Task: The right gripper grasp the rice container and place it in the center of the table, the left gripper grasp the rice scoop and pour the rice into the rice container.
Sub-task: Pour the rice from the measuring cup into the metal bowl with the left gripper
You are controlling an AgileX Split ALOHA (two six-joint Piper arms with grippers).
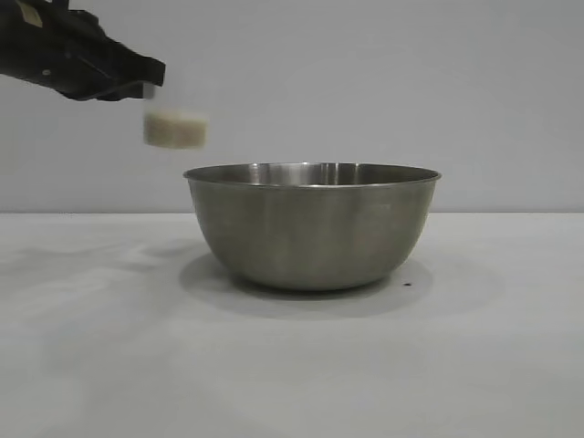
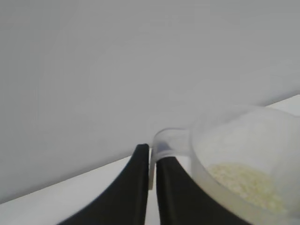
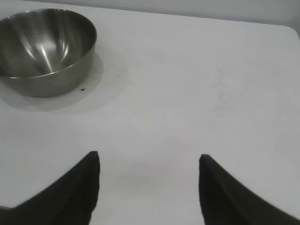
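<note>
- The jaws of the left gripper [image 2: 151, 171] are pressed together on the thin loop handle of the rice scoop [image 2: 243, 164]; the two black tapering fingers [image 2: 133, 187] meet almost tip to tip, with only the sliver of clear plastic between them.
- In the exterior view the left gripper [image 1: 151, 87] reaches in level from the upper left and holds the rice scoop [image 1: 175, 123] in the air, above the desk [image 1: 91, 365] and just outside the left rim of the rice container [image 1: 312, 228], slightly higher than that rim.
- The rice scoop is a small cup of frosted, translucent plastic with a rounded wall; the rice [image 2: 246, 183] lies in its bottom as a pale, grainy, slightly yellowish-white heap. From outside, the rice [image 1: 178, 128] shows as a whitish band through the wall.
- The rice container is a large round bowl of brushed stainless steel with a thin rolled rim and a curved wall that narrows to a small base. It stands upright near the middle of the desk and casts a soft shadow around its foot.
- A tiny dark speck [image 1: 407, 284] lies on the desk just right of the bowl's base.
- The jaws of the right gripper [image 3: 149, 161] stand wide apart and hold nothing; its two pointed black fingers [image 3: 79, 187] hang over bare desk, well apart from the rice container [image 3: 44, 51].
- The desk is plain, matte and white, with a rounded far corner [image 3: 293, 33] visible from the right wrist.
</note>
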